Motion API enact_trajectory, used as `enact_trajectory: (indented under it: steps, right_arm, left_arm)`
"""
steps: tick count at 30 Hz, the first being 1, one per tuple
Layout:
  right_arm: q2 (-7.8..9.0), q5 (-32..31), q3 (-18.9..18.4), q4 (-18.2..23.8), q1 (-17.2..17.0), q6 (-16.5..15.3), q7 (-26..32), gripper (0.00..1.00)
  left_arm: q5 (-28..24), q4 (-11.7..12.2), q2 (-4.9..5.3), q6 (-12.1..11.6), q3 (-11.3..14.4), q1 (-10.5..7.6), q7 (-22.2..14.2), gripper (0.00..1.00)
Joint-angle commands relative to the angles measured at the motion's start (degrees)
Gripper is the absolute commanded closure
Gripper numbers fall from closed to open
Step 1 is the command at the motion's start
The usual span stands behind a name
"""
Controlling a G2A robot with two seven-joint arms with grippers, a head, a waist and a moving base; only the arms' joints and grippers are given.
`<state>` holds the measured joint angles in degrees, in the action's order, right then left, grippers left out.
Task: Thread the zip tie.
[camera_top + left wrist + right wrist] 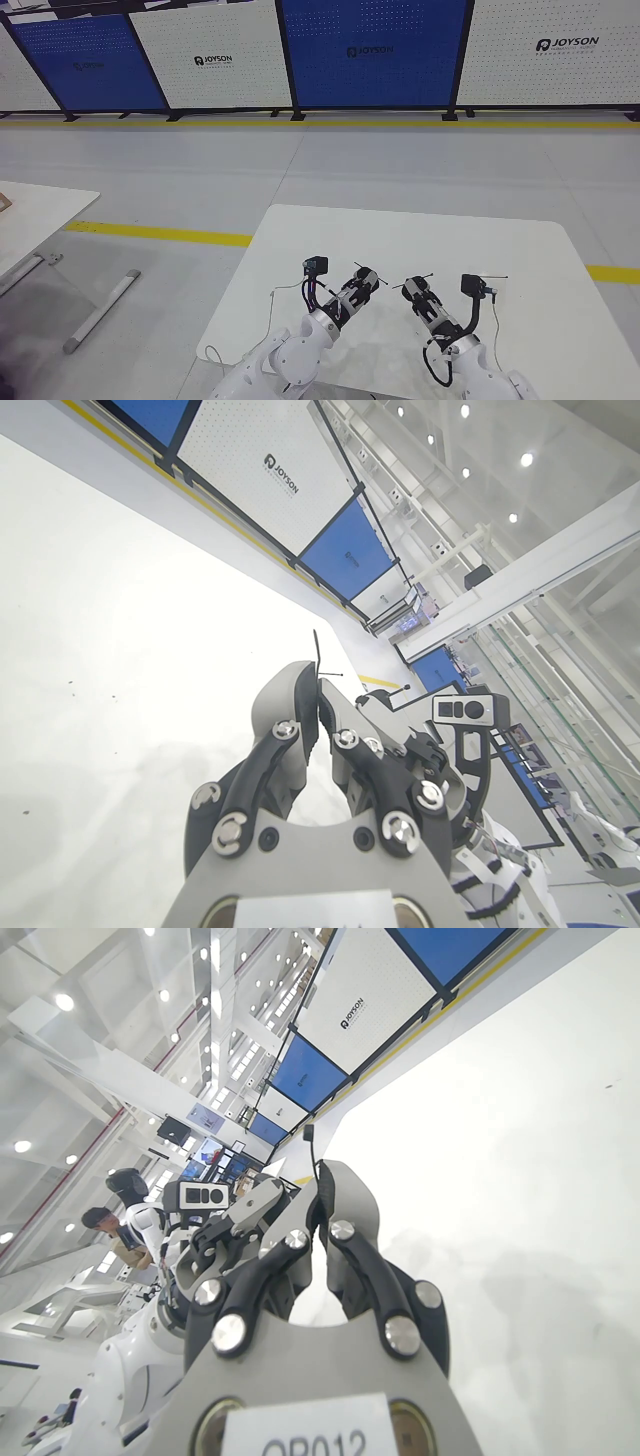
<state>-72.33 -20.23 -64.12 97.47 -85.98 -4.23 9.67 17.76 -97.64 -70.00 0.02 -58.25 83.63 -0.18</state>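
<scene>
On the left, the left gripper (318, 681) was pinched shut on one zip tie (316, 660). A short length of its narrow black tail (315, 640) stood out past the closed fingertips (292, 680), held above the white table (470, 235) rather than lying on it. Between the two arms, the top view showed the grippers facing each other over the robot's side of the table, close but apart, with thin black ends poking out from each. No strap ran between them. On the right, the right gripper (320, 1174) was likewise clamped shut on a second zip tie just below its square head (308, 1132), which stood clear of the fingertips on a short neck. I judged the step in hand to be the lining-up before insertion: each gripper held its own zip tie off the table, yet the tail had not entered the head. The next move would call for bringing the tip to the head's slot along one line, with the flat of the tail turned to match the slot. The free lengths were short, which should keep them stiff. But the opening was small, and a slight tilt of either wrist would likely send the tip past the head or bend it against its face.
</scene>
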Motion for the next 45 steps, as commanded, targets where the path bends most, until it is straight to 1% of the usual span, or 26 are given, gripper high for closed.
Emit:
enact_trajectory:
  steps: [1,3,6,7,9,10,12,14,15,19,20,22,24,27,28,34,37,39,42,45]
  right_arm:
    - [0.00,0.0,0.0,0.0,0.0,0.0,-0.1,1.00]
    - [0.12,0.3,-1.0,-0.3,-0.6,-0.8,-0.6,1.00]
    - [0.55,2.1,-4.2,-0.6,-2.9,-4.3,-2.1,1.00]
    - [0.72,3.2,-5.4,-0.7,-4.1,-6.1,-2.7,1.00]
    - [0.90,4.4,-6.7,-0.8,-5.6,-8.4,-3.3,1.00]
    - [0.91,4.6,-7.0,-0.9,-6.3,-9.3,-4.2,1.00]
    - [0.80,3.5,-6.3,-1.3,-7.6,-11.1,-6.6,1.00]
    - [0.53,2.7,-5.3,-1.8,-8.1,-12.4,-9.4,1.00]
    - [0.50,2.7,-5.1,-1.9,-8.2,-12.5,-9.7,1.00]
    - [0.50,2.7,-5.1,-1.9,-8.2,-12.5,-9.7,1.00]
    - [0.50,2.7,-5.1,-1.9,-8.2,-12.5,-9.7,1.00]
    - [0.50,2.7,-5.1,-1.9,-8.2,-12.5,-9.7,1.00]
    - [0.50,2.7,-5.1,-1.9,-8.2,-12.5,-9.7,1.00]
    - [0.50,2.7,-5.1,-1.9,-8.2,-12.5,-9.7,1.00]
    - [0.50,2.7,-5.1,-1.9,-8.2,-12.5,-9.7,1.00]
    - [0.50,2.7,-5.1,-1.9,-8.2,-12.5,-9.7,1.00]
    - [0.23,3.7,-4.7,-2.1,-7.5,-10.0,-10.2,1.00]
    - [-0.11,7.1,-3.7,-2.3,-6.8,-8.9,-8.9,1.00]
    - [-0.51,7.9,-2.2,-2.2,-5.9,-7.4,-9.1,1.00]
    - [-0.88,7.1,-0.5,-2.0,-5.1,-5.9,-9.3,1.00]
  left_arm:
    - [0.0,0.0,0.00,0.0,0.0,0.00,0.0,1.00]
    - [0.0,0.0,0.00,0.0,0.0,0.00,0.0,1.00]
    - [0.0,0.0,0.00,0.0,0.0,0.00,0.0,1.00]
    - [0.0,0.0,0.00,0.0,0.0,0.00,0.0,1.00]
    - [0.0,0.0,0.00,0.0,0.0,0.00,0.0,1.00]
    - [0.0,0.0,0.00,0.0,0.0,0.00,0.0,1.00]
    - [0.0,0.0,0.00,0.0,0.0,0.00,0.0,1.00]
    - [0.0,0.0,0.00,0.0,0.0,0.00,0.0,1.00]
    - [0.0,0.0,0.00,0.0,0.0,0.00,0.0,1.00]
    - [0.0,0.0,0.00,0.0,0.0,0.00,0.0,1.00]
    - [0.7,0.0,-0.01,0.0,0.1,-0.10,0.3,1.00]
    - [3.2,-0.1,-0.12,0.1,1.0,-0.46,0.9,1.00]
    - [5.1,0.0,-0.39,1.0,2.3,-0.97,2.0,1.00]
    - [6.1,0.7,-0.88,2.3,3.9,-1.95,3.0,1.00]
    - [7.1,1.3,-1.09,3.3,4.7,-2.41,3.5,1.00]
    - [7.1,1.3,-1.09,3.3,4.7,-2.41,3.5,1.00]
    - [7.1,1.3,-1.09,3.3,4.7,-2.41,3.5,1.00]
    - [7.1,1.3,-1.09,3.3,4.7,-2.41,3.5,1.00]
    - [7.1,1.3,-1.09,3.3,4.7,-2.41,3.5,1.00]
    - [7.1,1.3,-1.09,3.3,4.7,-2.41,3.5,1.00]
